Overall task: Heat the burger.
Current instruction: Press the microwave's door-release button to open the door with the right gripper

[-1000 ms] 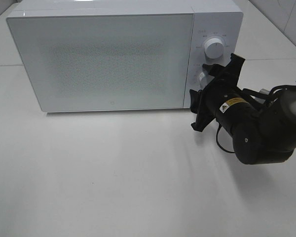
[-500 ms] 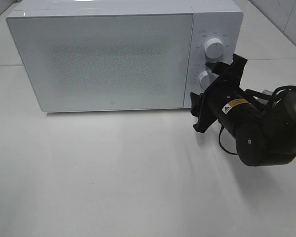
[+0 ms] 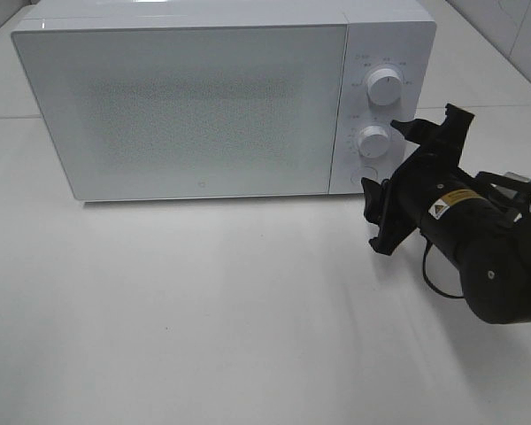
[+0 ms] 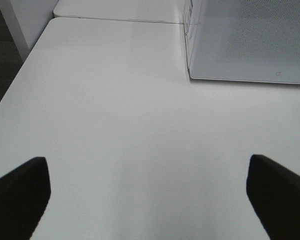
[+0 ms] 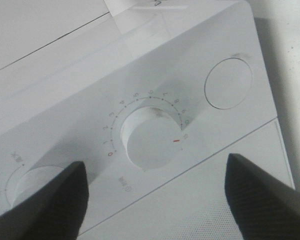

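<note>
The burger is out of view. The white microwave (image 3: 195, 106) stands at the back of the table with its frosted door closed. My right gripper (image 3: 388, 161) hovers just off the control panel, open, facing the lower dial (image 3: 373, 140) with a small gap and touching nothing. In the right wrist view the lower dial (image 5: 151, 137) sits between the dark fingertips (image 5: 45, 200), with its red mark at the dial's side. My left gripper (image 4: 150, 200) is open over bare table, left of the microwave (image 4: 250, 40), and holds nothing.
An upper dial (image 3: 386, 86) sits above the lower one, and a round button (image 3: 369, 174) below it. The white table (image 3: 203, 310) stretches out in front of the microwave. The table's left edge (image 4: 20, 70) drops to a dark floor.
My right gripper has let go of the lower dial and drawn back to the right, away from the panel. The dial, covered before, now shows fully.
</note>
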`<state>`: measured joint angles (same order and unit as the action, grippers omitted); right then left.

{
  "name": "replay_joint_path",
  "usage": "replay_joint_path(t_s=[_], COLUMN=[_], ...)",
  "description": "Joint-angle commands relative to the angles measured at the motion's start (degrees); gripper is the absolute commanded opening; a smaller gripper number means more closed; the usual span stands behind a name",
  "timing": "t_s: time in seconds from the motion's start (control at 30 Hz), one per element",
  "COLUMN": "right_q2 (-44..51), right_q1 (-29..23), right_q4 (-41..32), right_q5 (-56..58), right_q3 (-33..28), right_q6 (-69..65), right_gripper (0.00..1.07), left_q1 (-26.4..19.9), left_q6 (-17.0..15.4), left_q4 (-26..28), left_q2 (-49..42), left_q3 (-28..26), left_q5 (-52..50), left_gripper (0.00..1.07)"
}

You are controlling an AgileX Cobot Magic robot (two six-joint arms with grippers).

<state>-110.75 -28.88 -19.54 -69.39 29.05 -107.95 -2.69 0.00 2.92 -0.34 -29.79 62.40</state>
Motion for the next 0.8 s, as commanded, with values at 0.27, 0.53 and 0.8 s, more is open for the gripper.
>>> replay_joint_path(t_s=[0.27,0.53,0.8], right_q2=[12.03,24.52,38.39], right_q1=[-0.52,-0.52,-0.52], right_q4=[-1.15,-1.95,-0.23], right_q5=[-6.25,-5.96,13.35], right_q3=[-10.77,-15.87,-15.36], right_q6=[6.76,41.77,77.86], right_gripper=[0.75,0.75,0.75], left_q1=[-0.11,-0.11,-0.11], left_q6=[0.0,0.0,0.0], left_q4=[-0.17,-0.17,-0.17], left_q2=[-0.86,-0.86,-0.86], left_q3=[0.23,0.23,0.23], left_q5=[-0.97,-0.97,-0.97], left_gripper=[1.0,1.0,1.0])
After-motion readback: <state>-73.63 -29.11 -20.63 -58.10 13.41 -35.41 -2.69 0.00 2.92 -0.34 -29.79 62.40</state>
